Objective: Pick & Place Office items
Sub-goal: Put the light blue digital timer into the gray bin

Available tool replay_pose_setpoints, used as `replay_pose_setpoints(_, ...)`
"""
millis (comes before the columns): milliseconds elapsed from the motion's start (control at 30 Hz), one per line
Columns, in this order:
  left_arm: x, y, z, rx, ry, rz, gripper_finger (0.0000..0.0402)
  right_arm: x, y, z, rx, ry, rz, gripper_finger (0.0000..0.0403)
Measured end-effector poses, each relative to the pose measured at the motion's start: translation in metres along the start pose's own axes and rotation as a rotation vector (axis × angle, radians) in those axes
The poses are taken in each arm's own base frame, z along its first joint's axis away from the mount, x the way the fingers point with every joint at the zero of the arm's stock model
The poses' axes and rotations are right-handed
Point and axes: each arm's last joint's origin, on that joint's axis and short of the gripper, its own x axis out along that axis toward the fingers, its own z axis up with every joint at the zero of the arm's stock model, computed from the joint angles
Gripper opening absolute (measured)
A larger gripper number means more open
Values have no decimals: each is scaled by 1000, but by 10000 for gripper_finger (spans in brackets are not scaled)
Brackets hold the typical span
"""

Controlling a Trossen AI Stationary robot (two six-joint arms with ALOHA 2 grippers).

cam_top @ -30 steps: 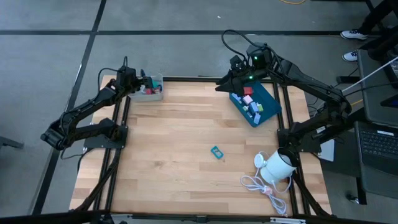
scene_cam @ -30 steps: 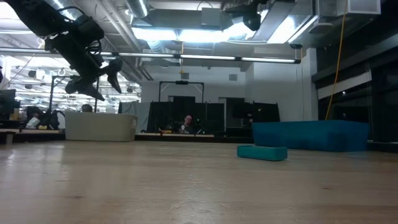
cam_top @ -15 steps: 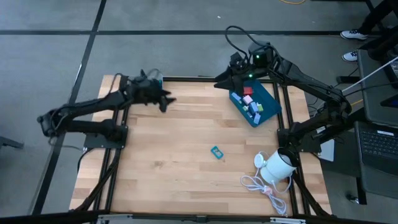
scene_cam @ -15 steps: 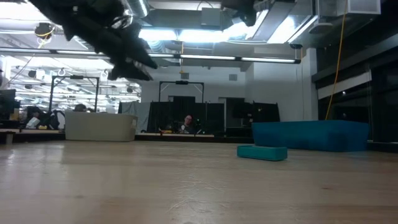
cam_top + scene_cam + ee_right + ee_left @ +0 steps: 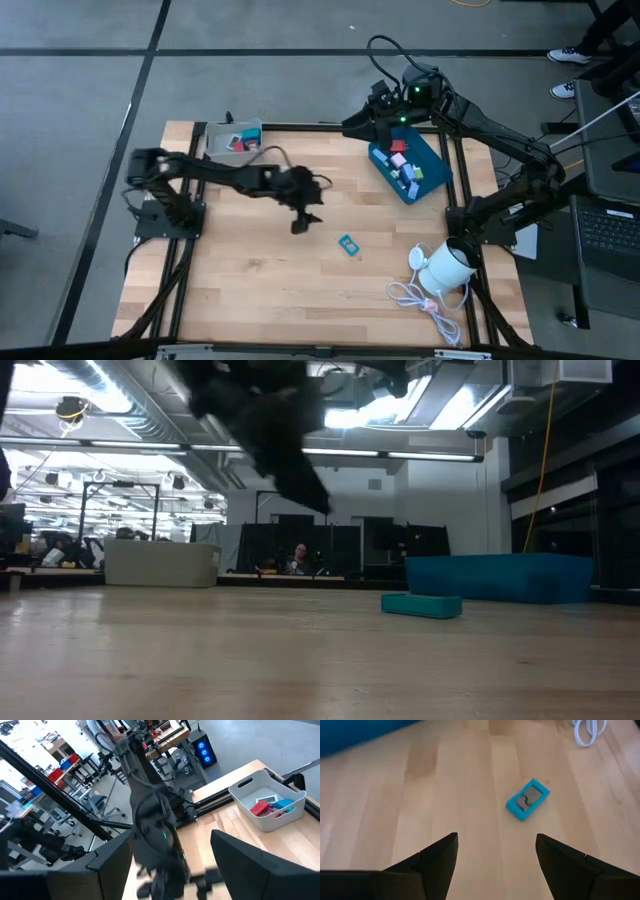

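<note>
From above, the left gripper point(image 5: 305, 213) reaches over the table's point(image 5: 250, 290) middle, near a lone teal piece point(image 5: 348, 244); the right gripper point(image 5: 352, 125) waits by the blue tray point(image 5: 434, 172) at the far right corner, across from the grey tray point(image 5: 236, 131). The left wrist view shows that arm's fingers point(image 5: 438, 860) wide apart and empty, the teal piece point(image 5: 528, 799) flat ahead. The right wrist view shows its fingers point(image 5: 116, 865) spread, empty.

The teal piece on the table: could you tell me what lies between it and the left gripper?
Only bare wood: the left wrist view shows the left gripper open, the teal piece ahead.
</note>
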Motion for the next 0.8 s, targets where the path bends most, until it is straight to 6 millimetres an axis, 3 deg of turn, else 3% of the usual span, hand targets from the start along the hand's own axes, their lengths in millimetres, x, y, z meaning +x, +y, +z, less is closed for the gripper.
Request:
replay_pose_setpoints(200,51,5,24,192,24,-132,262,0,0,0,8,7,10,271)
replay_pose_setpoints(400,91,7,33,279,102,-308,263,0,1,-1,8,13,22,271)
replay_pose_setpoints(600,113,10,40,357,115,-333,263,0,1,-1,5,15,24,271)
replay_pose_setpoints(800,119,8,36,408,136,-343,263,0,1,-1,2,17,25,271)
